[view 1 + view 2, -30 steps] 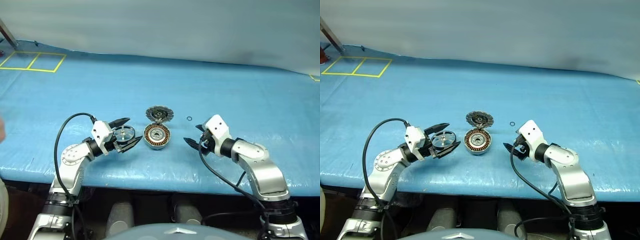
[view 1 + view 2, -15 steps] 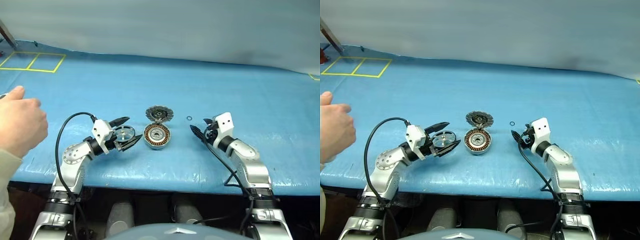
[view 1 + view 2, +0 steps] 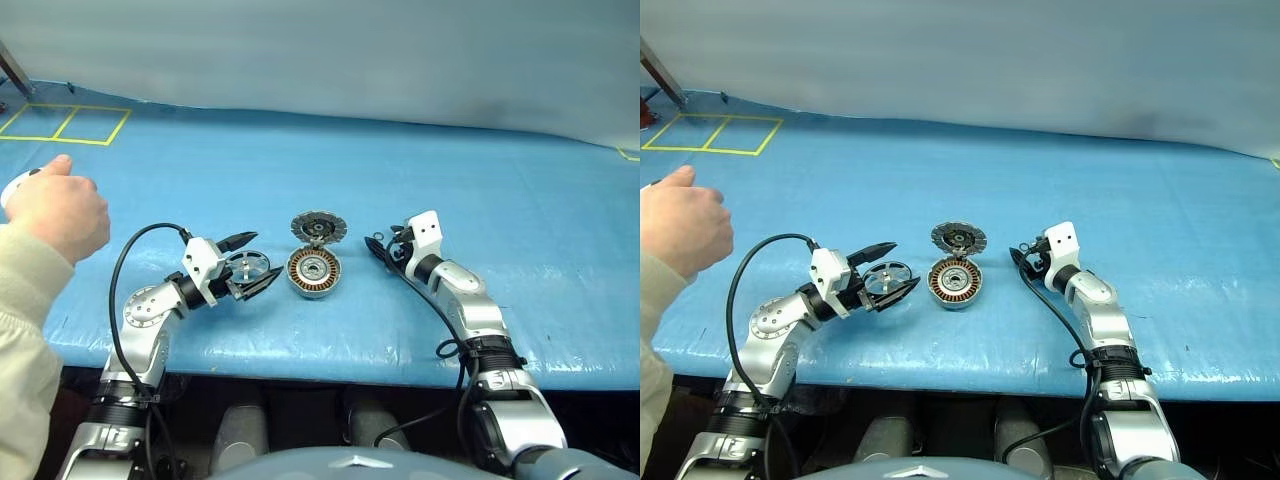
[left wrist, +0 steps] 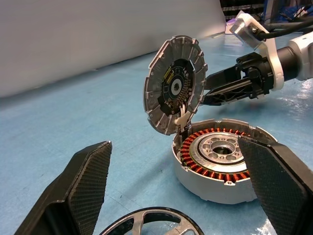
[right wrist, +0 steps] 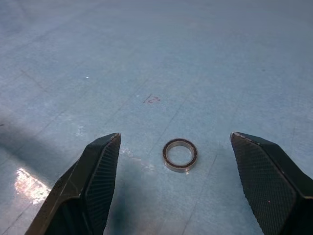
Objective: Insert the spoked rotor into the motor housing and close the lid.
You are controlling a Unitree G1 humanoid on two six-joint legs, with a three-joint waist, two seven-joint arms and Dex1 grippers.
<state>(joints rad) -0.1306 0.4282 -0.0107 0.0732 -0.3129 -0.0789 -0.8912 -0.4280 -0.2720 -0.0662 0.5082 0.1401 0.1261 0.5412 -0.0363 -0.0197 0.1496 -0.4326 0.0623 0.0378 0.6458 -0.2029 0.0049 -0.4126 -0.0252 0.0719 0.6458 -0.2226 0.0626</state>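
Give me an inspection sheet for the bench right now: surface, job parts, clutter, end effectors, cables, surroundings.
Surface: blue sheet over the table, wrinkled; yellow tape squares at the far left corner.
Job's things: motor housing open, copper windings showing; lid standing tilted up at its far edge; spoked rotor lying on the sheet, not inserted.
Clutter: small ring on the sheet right of the lid.
End effectors: left end effector open, fingers either side of the rotor; right end effector open, the ring between its fingers.
Cables: black cable looped over the left arm; another along the right arm.
Surroundings: a person's hand over the left edge.
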